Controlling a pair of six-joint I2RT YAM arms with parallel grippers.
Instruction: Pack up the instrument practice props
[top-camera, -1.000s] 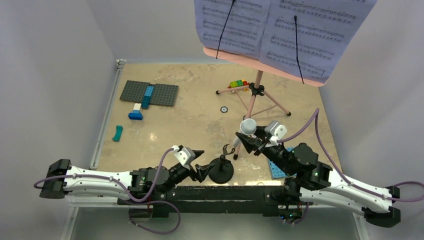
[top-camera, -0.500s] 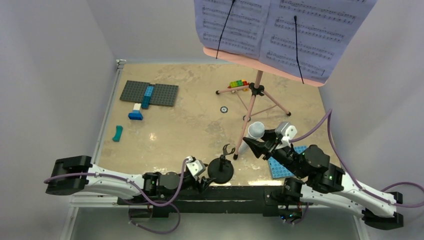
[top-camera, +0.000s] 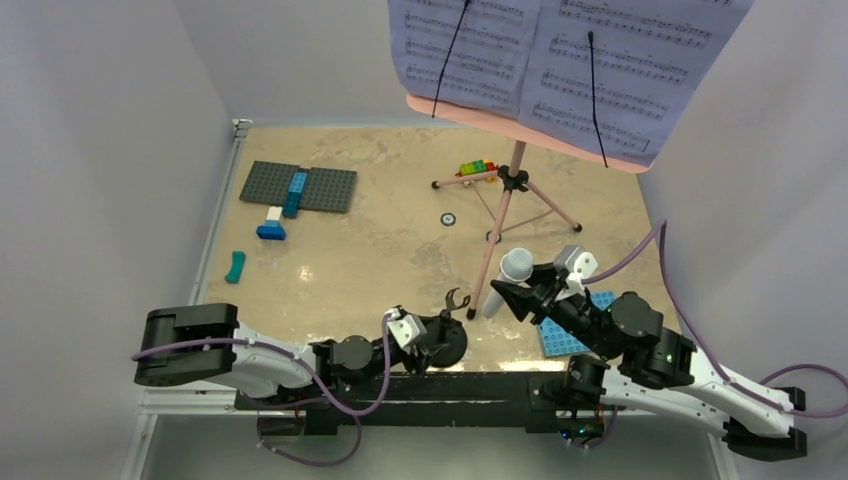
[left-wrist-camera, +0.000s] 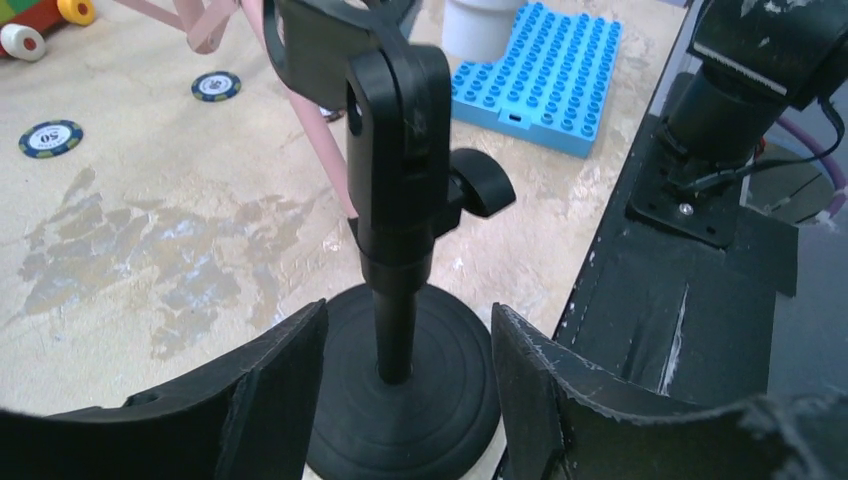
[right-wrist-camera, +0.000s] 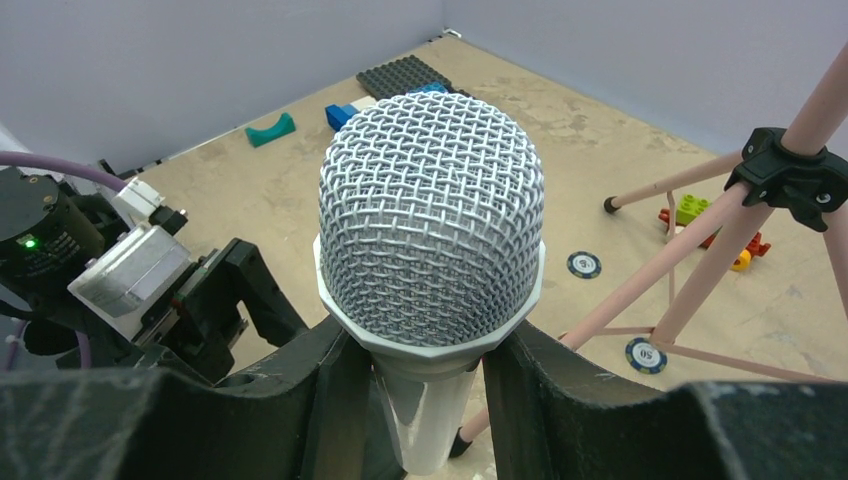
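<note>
The black round-based mic stand (top-camera: 443, 340) stands upright at the table's near edge. My left gripper (top-camera: 427, 336) is open, and its jaws straddle the stand's pole (left-wrist-camera: 398, 200) just above the base without touching it (left-wrist-camera: 405, 400). My right gripper (top-camera: 508, 291) is shut on the grey-white microphone (top-camera: 514, 266) and holds it upright above the table, head up (right-wrist-camera: 432, 220), fingers on its body (right-wrist-camera: 425, 400). The pink tripod music stand (top-camera: 500, 220) stands behind it. Lavender sheet-music pages (top-camera: 560, 60) lie on its desk (top-camera: 500, 118).
A blue studded plate (top-camera: 560, 335) lies under my right arm and shows in the left wrist view (left-wrist-camera: 540, 75). A grey plate (top-camera: 297, 187), blue and white bricks (top-camera: 271, 226), a teal piece (top-camera: 235, 266), coloured bricks (top-camera: 476, 168) and a poker chip (top-camera: 448, 219) lie further back.
My left gripper has swung right and low to the mic stand, its jaws now on either side of the pole. My right gripper has carried the microphone slightly right.
</note>
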